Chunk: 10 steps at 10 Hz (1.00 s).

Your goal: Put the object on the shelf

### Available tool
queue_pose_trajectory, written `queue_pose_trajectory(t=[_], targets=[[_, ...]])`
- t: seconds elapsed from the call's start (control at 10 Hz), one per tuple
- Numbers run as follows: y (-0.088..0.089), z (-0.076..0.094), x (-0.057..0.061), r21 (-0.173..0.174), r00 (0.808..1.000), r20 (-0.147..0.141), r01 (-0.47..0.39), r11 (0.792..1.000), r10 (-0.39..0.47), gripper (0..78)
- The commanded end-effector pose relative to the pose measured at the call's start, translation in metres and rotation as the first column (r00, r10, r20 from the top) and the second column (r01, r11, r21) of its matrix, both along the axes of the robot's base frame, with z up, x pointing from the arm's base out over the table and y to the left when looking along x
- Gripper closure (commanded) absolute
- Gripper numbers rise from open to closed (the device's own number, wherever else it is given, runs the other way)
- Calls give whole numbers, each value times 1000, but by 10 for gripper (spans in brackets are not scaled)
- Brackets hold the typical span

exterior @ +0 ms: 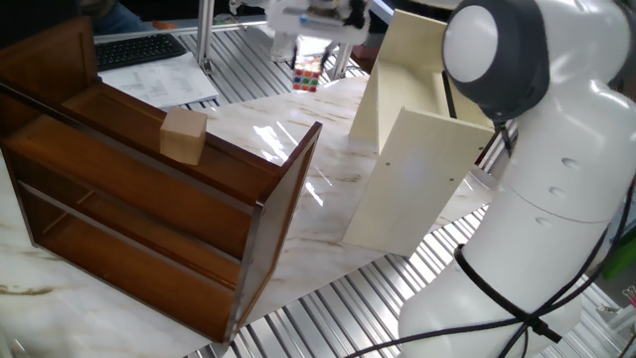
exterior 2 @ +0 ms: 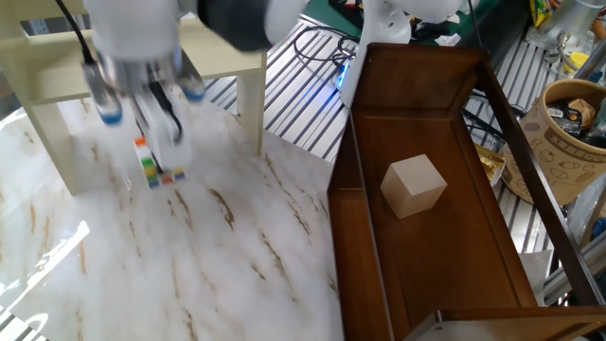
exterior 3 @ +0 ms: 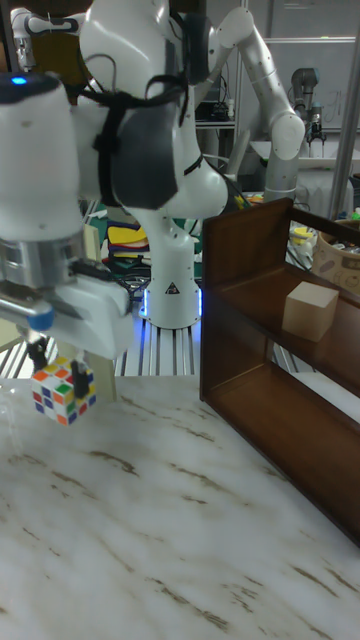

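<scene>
Cube: the small multicoloured cube [exterior 3: 62, 392] is held clear of the marble desk [exterior 3: 170, 520], raised in the air; red, yellow, green, white and orange stickers are seen.
Tool: the tool [exterior 3: 60, 375] is closed on the cube from above, fingers pressed to opposite sides; in the other fixed view it [exterior 2: 151, 152] is motion-blurred.
Cube position: beside the cream shelf [exterior: 417, 149], near its front post [exterior 2: 248, 114], not on any board; in one fixed view the cube [exterior: 307, 72] is seen just left of the shelf's upper panel.
Cream shelf: stood at the desk's edge, pale flat panels.
Brown shelf: a dark wooden shelf unit [exterior: 149, 199] is well apart from the cube, across the desk.
Wooden block: a plain tan block [exterior 2: 414, 186] is rested on a board of the brown shelf.
Background: a keyboard [exterior: 139, 48] is seen behind the brown shelf.
</scene>
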State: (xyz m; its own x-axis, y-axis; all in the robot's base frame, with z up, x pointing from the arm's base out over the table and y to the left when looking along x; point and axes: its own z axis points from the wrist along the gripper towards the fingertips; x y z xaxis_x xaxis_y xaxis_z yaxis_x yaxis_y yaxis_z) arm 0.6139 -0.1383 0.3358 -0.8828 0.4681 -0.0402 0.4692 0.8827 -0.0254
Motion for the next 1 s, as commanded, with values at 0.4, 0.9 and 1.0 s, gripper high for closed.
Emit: queue_pose_trajectory(t=[0.4,0.9,1.0], targets=[[-39,38,-28,-4,999,-9,-42,999,42,761],[-39,38,-27,0,1000,-9,-28,1000,28,761],[-39,38,-27,0,1000,-9,-28,1000,28,761]])
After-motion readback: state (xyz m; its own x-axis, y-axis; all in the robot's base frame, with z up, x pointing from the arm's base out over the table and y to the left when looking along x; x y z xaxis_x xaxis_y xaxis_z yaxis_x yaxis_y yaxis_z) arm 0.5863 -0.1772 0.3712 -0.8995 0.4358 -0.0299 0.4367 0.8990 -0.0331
